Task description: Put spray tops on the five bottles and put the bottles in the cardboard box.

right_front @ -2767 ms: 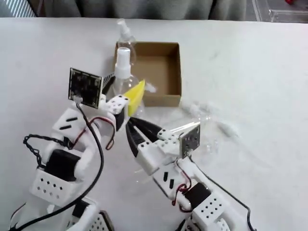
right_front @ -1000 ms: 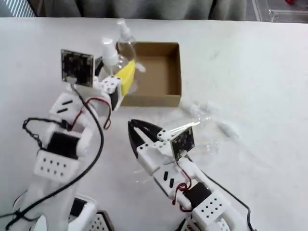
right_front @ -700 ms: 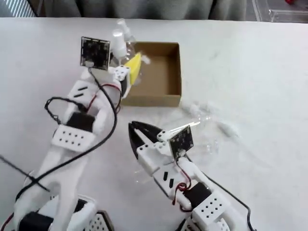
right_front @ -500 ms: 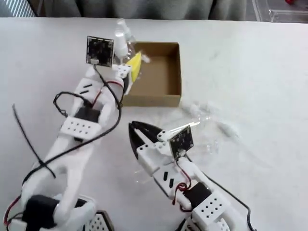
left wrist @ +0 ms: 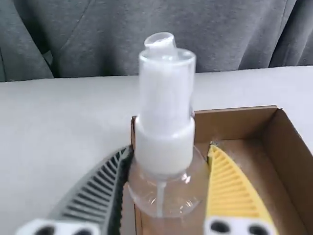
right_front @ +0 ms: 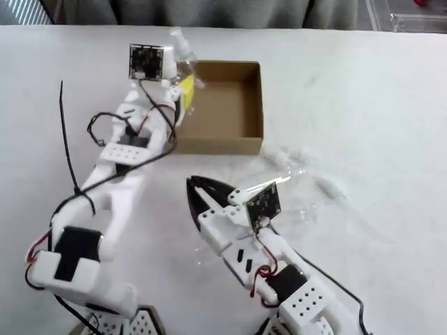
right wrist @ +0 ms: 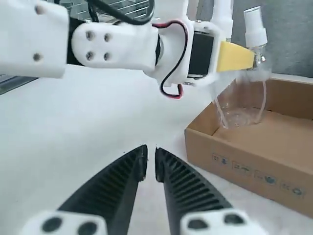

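1. The left gripper point(left wrist: 168, 161) is closed on the bottle point(left wrist: 164, 193), with one grey and one yellow finger on its sides. The left wrist view shows the spray top point(left wrist: 165, 103) sitting upright on this bottle.
2. In the high view this arm's camera board point(right_front: 150, 61) stands in the way, and the held bottle is hard to see. A white spray top point(right_front: 179, 38) shows just past the board; I cannot tell which bottle it belongs to.
3. In the right wrist view the bottle hangs over the left part of the cardboard box point(right wrist: 254, 159). I cannot tell whether it touches the floor of the box.
4. The right gripper point(right wrist: 150, 156) is near the middle of the table, on the near side of the box. Its black fingers are almost together and hold nothing.
5. To the right of the box, some clear plastic pieces point(right_front: 293, 159) lie on the table; they are too faint to name.
6. The table point(right_front: 363, 91) is white, and a grey curtain point(left wrist: 73, 34) hangs behind it.
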